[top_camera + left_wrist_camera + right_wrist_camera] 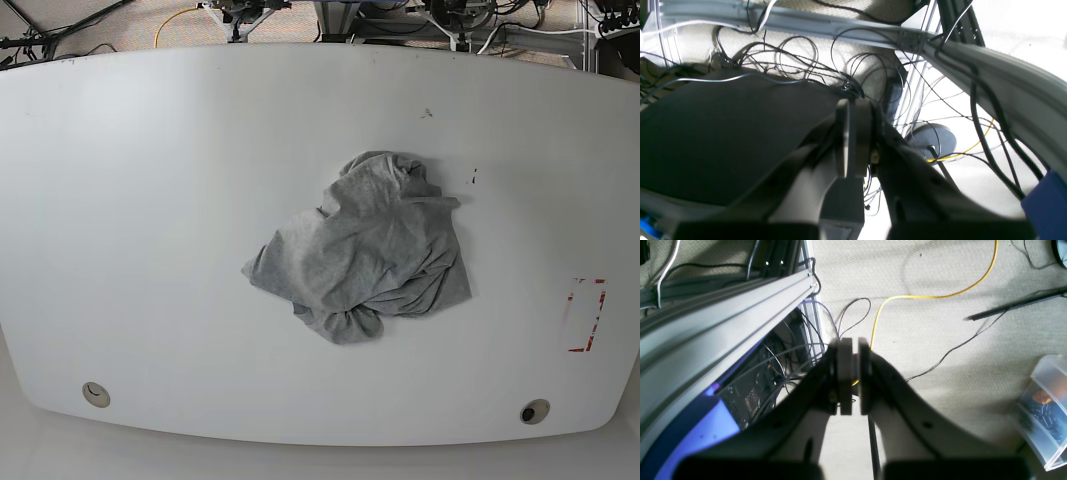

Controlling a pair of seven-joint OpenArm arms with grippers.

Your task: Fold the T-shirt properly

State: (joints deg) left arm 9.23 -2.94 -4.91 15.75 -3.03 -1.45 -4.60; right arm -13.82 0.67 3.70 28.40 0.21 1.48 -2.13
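I see the T-shirt [365,250] crumpled in a heap on the white table [150,200], a little right of the table's middle. My left gripper [853,140] and right gripper [851,380] are both clenched on nothing, off the table above the floor cables.

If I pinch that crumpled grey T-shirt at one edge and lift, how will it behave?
The T-shirt will probably droop: it lies in soft, bunched folds. It looks thin, so likely light. Pushed across the smooth white table, it would probably bunch up further rather than slide whole.
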